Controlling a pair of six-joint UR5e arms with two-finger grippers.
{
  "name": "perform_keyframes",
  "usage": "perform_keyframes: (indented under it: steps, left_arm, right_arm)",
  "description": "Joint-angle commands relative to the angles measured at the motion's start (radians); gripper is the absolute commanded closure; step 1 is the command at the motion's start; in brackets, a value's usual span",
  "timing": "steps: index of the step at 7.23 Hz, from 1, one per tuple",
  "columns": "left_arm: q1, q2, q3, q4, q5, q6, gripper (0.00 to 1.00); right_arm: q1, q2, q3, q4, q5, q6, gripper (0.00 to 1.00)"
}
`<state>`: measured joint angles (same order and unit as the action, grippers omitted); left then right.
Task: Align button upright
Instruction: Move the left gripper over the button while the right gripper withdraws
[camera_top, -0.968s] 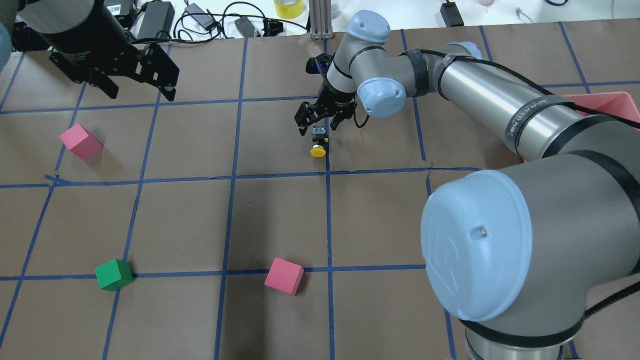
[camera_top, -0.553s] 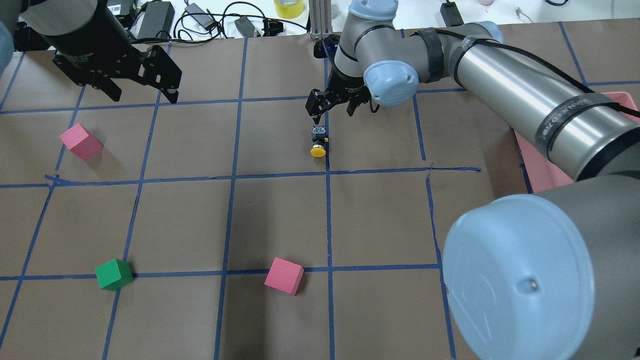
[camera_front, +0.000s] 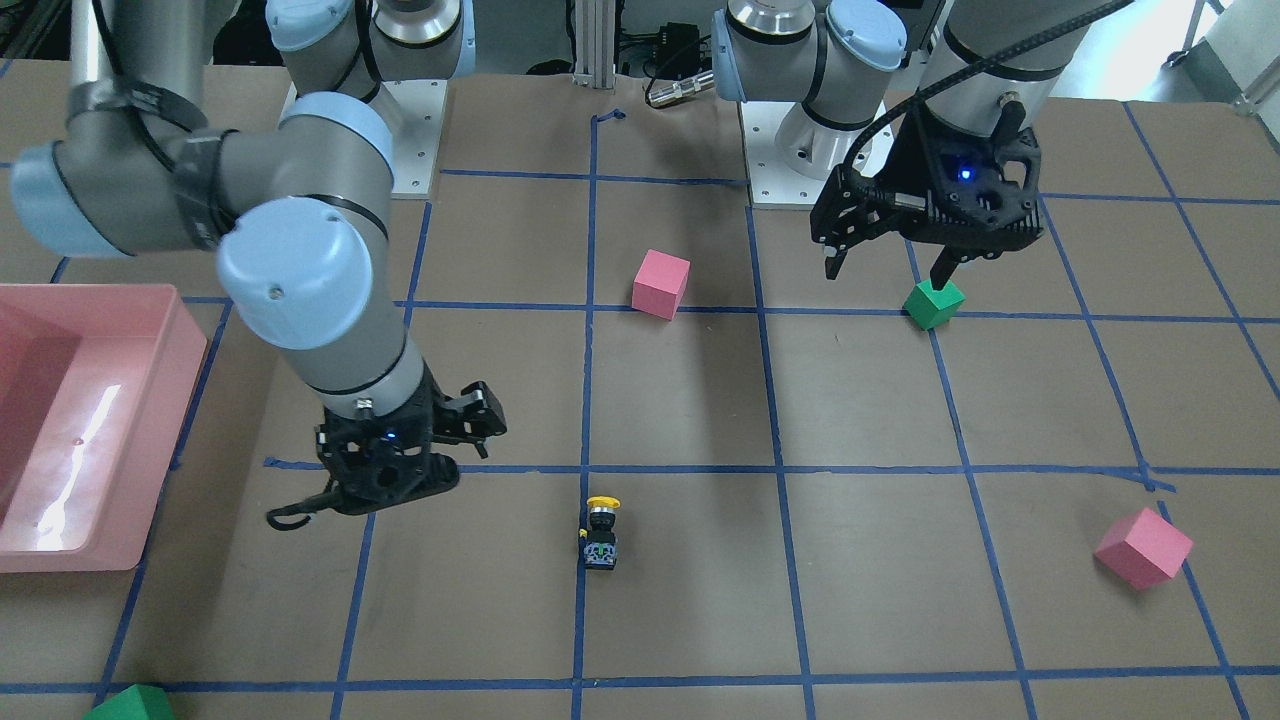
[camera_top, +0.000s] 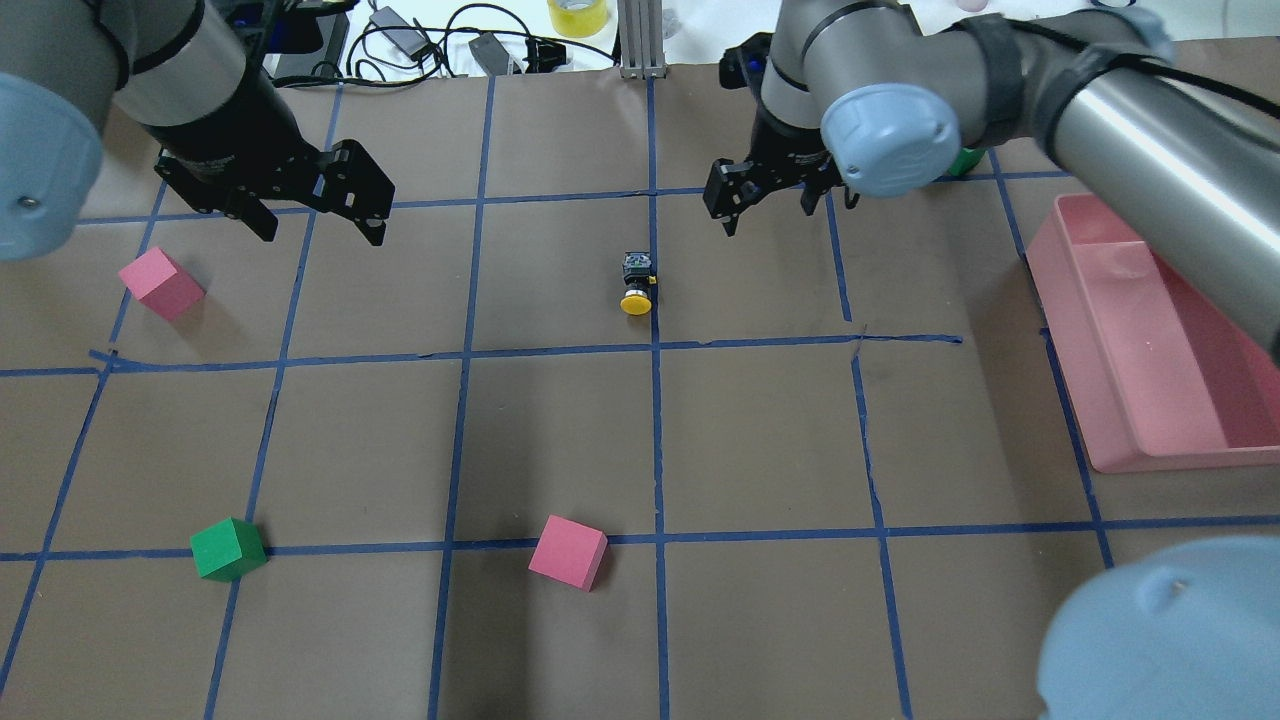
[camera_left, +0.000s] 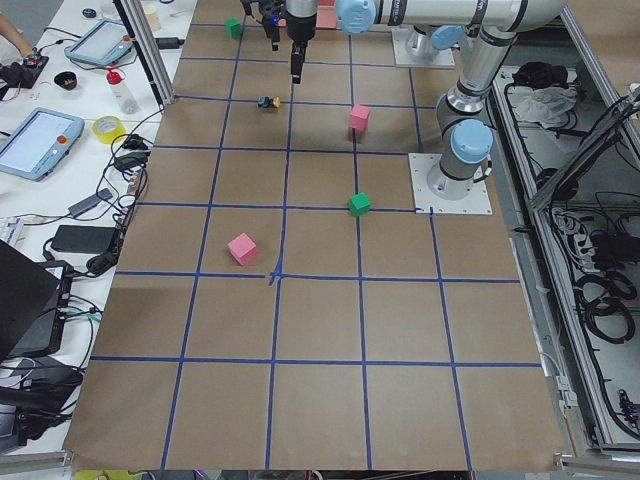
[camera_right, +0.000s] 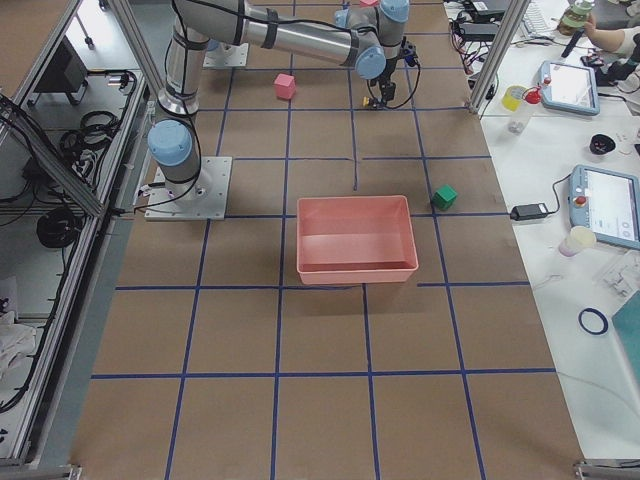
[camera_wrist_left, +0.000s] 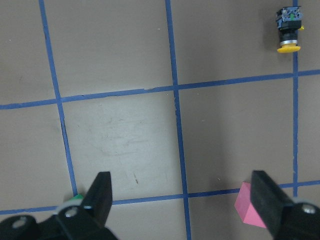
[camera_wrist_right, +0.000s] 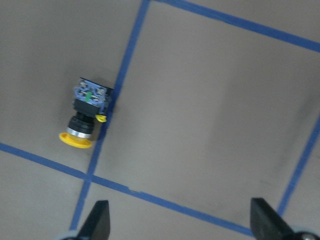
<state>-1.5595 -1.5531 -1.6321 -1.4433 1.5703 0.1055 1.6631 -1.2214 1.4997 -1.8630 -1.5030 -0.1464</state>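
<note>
The button (camera_top: 636, 283) lies on its side on a blue tape line at the table's middle, yellow cap toward the robot, blocky base away. It also shows in the front-facing view (camera_front: 601, 530), the left wrist view (camera_wrist_left: 289, 27) and the right wrist view (camera_wrist_right: 86, 114). My right gripper (camera_top: 765, 205) is open and empty, above the table, to the right of and beyond the button; it also shows in the front-facing view (camera_front: 400, 470). My left gripper (camera_top: 320, 230) is open and empty, well left of the button, also seen in the front-facing view (camera_front: 885, 272).
A pink cube (camera_top: 160, 283) lies at the left, another pink cube (camera_top: 568, 552) and a green cube (camera_top: 228, 549) near the robot. A pink bin (camera_top: 1150, 350) stands at the right. A second green cube (camera_top: 965, 160) peeks from behind the right arm. Cables (camera_top: 400, 40) lie past the far edge.
My right gripper has pulled away from the button, rising and swinging to the right. My left gripper has shifted right, toward the middle. The button has not moved.
</note>
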Motion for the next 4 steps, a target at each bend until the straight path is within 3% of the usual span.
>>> perform_keyframes:
  steps: [1,4]
  left_arm:
    - [-0.092,-0.019,-0.127,0.241,0.002,-0.085,0.03]
    - [-0.181,-0.067,-0.305,0.582,0.002,-0.182,0.03]
  right_arm:
    - [-0.127,-0.146,0.013,0.161,-0.01,0.001,0.0]
    - [-0.186,-0.21,0.011,0.162,-0.037,0.002,0.0]
